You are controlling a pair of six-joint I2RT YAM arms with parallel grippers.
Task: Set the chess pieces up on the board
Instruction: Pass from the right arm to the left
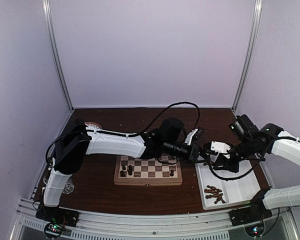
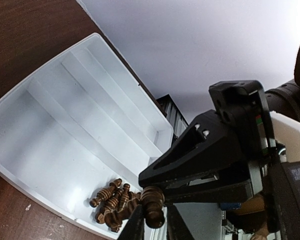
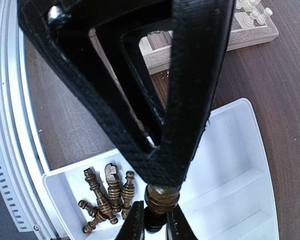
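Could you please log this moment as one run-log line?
handover above white tray | left gripper: shut on dark piece | right gripper: shut on same piece | spare pieces: in tray

Dark brown turned wooden chess piece (image 2: 153,202) pinched between thin dark fingers (image 2: 135,227) of the left gripper (image 2: 154,216).
The black triangular right gripper (image 2: 150,184) meets it too; beyond, a white divided plastic tray (image 2: 65,115) holds heaped brown chessmen (image 2: 112,202) on the dark wooden surface (image 2: 25,45).

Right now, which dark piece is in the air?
The piece in the jaws above the tray; others lie in it or stand on the board.
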